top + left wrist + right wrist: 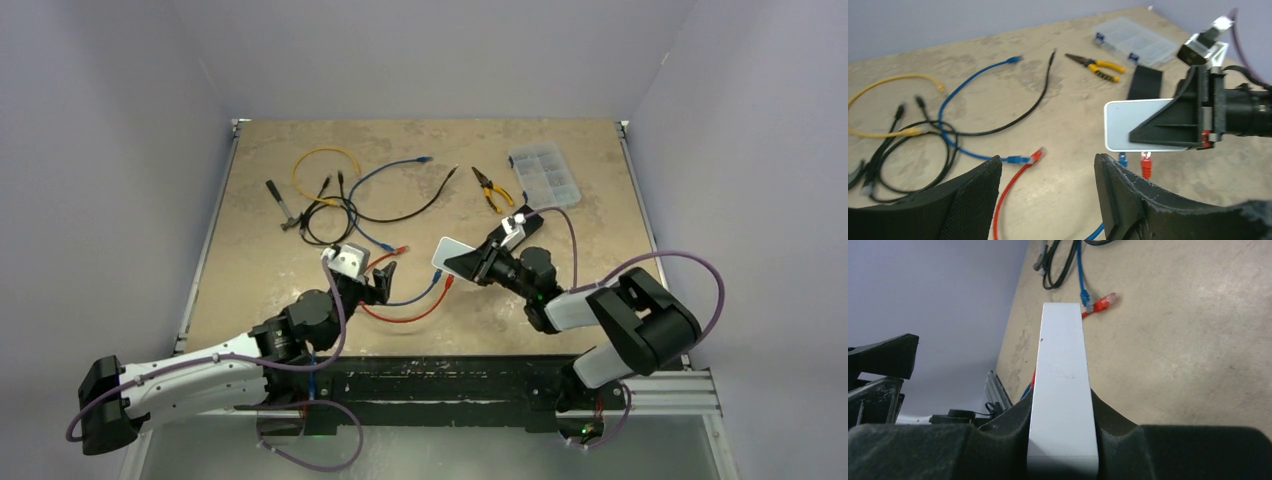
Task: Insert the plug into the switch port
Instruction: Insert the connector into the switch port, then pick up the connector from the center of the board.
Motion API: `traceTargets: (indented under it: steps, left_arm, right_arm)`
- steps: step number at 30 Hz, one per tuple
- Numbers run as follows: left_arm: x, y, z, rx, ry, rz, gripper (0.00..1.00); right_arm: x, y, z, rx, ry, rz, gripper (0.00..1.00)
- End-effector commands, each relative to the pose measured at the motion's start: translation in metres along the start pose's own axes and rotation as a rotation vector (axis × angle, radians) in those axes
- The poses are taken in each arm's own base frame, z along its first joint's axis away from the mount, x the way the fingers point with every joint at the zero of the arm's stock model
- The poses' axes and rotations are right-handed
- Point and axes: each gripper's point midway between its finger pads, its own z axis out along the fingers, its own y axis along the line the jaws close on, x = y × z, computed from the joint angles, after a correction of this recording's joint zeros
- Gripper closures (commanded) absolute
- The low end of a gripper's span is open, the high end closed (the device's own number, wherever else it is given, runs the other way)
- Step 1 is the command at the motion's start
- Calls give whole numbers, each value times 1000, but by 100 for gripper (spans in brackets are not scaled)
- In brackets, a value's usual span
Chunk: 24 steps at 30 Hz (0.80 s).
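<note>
Clamping the switch (pixel 1128 125) in the right gripper (pixel 1063 412), over mid-table. Holding the left gripper (pixel 1048 172) wide apart, empty. Judging the red plug (pixel 1146 166) seated at the switch's lower edge; advising drawing straight back, avoiding snagging its cable (pixel 1013 192).

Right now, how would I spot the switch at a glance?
Follow the right arm in to the middle of the table. The switch is clamped in its jaws. It is a flat white box with rounded corners, unlike the thin coloured cables lying around it.
</note>
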Motion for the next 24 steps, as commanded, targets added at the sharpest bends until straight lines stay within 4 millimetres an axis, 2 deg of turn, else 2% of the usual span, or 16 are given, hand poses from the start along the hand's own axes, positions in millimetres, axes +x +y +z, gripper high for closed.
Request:
traceTargets:
  steps: [1, 7, 11, 14, 20, 24]
  left_arm:
    - [16, 40, -6, -196, 56, 104, 31]
    - [39, 57, -7, -259, 75, 112, 28]
    - [50, 61, -7, -282, 97, 122, 27]
    - [52, 64, -7, -303, 111, 131, 27]
    - [53, 69, -9, -332, 115, 131, 27]
    - [52, 69, -8, -333, 114, 129, 27]
  right_arm:
    - [-12, -8, 17, 31, -39, 16, 97]
    - [-3, -31, 40, 80, 13, 33, 89]
    - [2, -47, 54, 109, 46, 31, 80]
    - [8, -60, 59, 153, 78, 31, 68]
    - [-15, -86, 53, 349, 32, -103, 41]
    - [-41, -89, 40, 455, -24, -200, 25]
